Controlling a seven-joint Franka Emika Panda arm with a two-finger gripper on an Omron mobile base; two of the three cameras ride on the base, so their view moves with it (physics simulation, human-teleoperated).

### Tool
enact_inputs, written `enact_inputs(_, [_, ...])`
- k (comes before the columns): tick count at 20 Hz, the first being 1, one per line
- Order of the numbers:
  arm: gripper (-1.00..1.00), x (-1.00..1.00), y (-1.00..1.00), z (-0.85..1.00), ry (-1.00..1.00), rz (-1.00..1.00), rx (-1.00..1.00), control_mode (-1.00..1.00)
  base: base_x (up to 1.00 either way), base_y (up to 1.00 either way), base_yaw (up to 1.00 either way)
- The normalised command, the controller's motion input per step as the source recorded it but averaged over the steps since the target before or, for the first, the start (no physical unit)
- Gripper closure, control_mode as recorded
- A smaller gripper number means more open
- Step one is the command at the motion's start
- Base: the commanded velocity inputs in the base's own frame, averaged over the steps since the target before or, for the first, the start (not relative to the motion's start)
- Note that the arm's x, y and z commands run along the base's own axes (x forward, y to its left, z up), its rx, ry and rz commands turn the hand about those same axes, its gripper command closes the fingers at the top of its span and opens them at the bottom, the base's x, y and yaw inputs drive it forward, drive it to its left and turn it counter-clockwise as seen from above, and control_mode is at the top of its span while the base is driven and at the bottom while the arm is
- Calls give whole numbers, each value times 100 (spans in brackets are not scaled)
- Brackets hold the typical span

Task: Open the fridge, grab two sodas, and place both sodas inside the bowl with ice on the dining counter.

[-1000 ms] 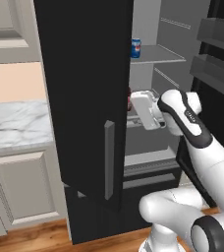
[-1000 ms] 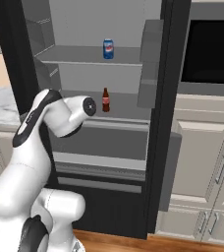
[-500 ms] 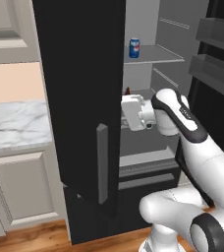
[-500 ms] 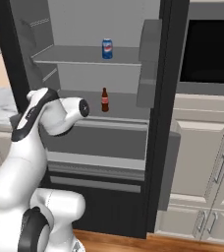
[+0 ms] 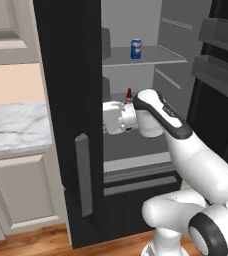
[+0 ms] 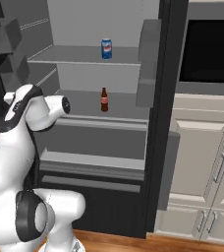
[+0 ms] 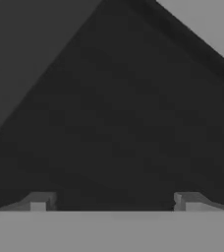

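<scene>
You have the blue can (image 6: 106, 48) standing on the fridge's upper shelf (image 6: 74, 55), and the brown bottle (image 6: 104, 100) upright on the shelf below (image 6: 79, 101).

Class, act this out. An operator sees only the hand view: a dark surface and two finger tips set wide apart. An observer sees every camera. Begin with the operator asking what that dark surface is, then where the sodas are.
Operator: What is the dark surface in front of my jaws?
Observer: In the left base view, the jaws point at the fridge's open left door, just behind its edge.
Operator: Where is the first soda?
Observer: The blue can stands on the upper shelf.
Operator: And the second?
Observer: The brown bottle stands upright one shelf lower, untouched.
</scene>
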Motion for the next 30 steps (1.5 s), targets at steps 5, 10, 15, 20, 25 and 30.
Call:
enact_inputs(5, [-100, -3, 100, 0, 0, 11, -4, -100, 0, 0, 0])
enact_inputs(10, [-100, 0, 92, -2, 0, 9, -2, -100, 0, 0, 0])
enact_inputs(15, [-100, -2, 55, -14, 5, 9, -3, -100, 0, 0, 0])
enact_inputs(20, [-100, -71, -22, 0, 0, -8, -5, -100, 0, 0, 0])
enact_inputs(25, [-100, -90, -42, 1, 2, -23, -5, -100, 0, 0, 0])
enact_inputs(30, [-100, -67, -31, 6, 12, -34, -6, -100, 0, 0, 0])
